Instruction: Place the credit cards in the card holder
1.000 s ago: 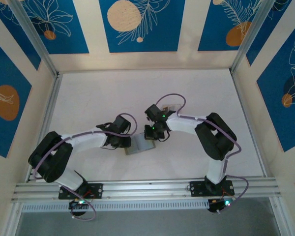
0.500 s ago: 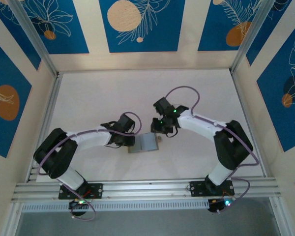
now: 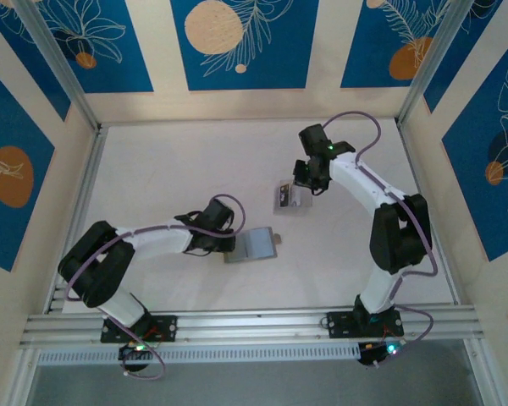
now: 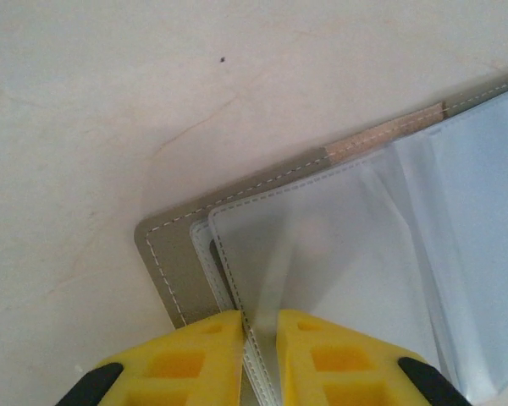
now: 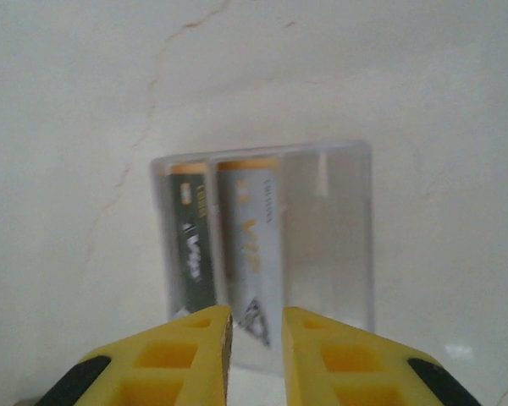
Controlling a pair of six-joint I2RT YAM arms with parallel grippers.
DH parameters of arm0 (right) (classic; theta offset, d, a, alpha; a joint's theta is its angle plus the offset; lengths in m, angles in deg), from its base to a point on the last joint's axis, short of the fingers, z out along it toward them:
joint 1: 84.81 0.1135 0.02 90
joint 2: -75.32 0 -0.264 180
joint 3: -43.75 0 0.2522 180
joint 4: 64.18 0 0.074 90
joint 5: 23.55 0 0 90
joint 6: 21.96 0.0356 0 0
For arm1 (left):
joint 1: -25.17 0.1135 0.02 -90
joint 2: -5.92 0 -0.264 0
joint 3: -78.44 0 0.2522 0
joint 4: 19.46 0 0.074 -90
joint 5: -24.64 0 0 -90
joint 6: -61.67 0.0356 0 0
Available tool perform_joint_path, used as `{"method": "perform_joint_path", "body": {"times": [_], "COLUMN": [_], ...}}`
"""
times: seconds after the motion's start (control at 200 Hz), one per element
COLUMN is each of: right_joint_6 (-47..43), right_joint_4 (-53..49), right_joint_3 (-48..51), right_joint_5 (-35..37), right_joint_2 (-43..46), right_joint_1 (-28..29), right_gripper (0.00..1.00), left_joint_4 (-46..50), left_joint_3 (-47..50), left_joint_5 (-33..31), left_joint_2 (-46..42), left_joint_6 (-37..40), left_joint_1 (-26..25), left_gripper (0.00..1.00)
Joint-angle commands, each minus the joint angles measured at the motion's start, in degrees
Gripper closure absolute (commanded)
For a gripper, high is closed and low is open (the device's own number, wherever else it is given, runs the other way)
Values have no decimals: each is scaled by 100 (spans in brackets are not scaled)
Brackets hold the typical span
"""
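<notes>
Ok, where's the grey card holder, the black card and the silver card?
card holder point(image 4: 171, 254): left wrist view, on its grey stitched corner.
black card point(image 5: 191, 244): right wrist view, middle of its face.
silver card point(image 5: 251, 245): right wrist view, middle of its face.

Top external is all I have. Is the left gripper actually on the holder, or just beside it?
Observer: On it. The left wrist view shows the left gripper slightly open over the stitched edge of a clear inner sleeve. The holder lies open.
Operator: What's the small thing by the right gripper?
Observer: A clear case with two cards side by side, a dark card and a pale card.
Operator: Has it grabbed one?
Observer: No grip that I can see. Its jaws stand a little apart, with the gap in line with the pale card.
</notes>
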Motion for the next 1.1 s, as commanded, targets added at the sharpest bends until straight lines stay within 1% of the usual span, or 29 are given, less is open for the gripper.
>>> {"method": "perform_joint_path", "body": {"times": [0.0, 0.19, 0.32, 0.395, 0.465, 0.595, 0.715, 0.96, 1.095], "right_joint_6": [-264, -291, -256, -247, -259, -260, -260, -280, -254], "right_joint_4": [-311, -482, -591, -619, -578, -354, -217, -212, -139], "right_joint_3": [-408, -858, -949, -926, -848, -649, -509, -488, -392], "right_joint_5": [-69, 96, 306, 266, 141, -409, -716, -919, -1188], "right_joint_2": [-340, -985, -1175, -1232, -1216, -1104, -967, -864, -792], "right_joint_1": [-74, -59, -11, -9, 16, -5, -45, -102, -184], "right_gripper": [75, 75, 75, 76, 77, 79, 80, 81, 78], "left_joint_4": [32, -165, -230, -222, -187, -185, -224, -270, -258], "left_joint_3": [300, 289, 253, 233, 208, 191, 191, 173, 182], "left_joint_5": [106, 142, 178, 197, 192, 197, 215, 250, 255], "left_joint_2": [181, 467, 596, 620, 638, 692, 742, 799, 798], "left_joint_6": [34, 43, 33, 49, 74, 104, 103, 87, 82], "left_joint_1": [-124, -125, -121, -122, -127, -121, -122, -122, -121], "left_gripper": [83, 83, 83, 83, 83, 83, 83, 83, 83]}}
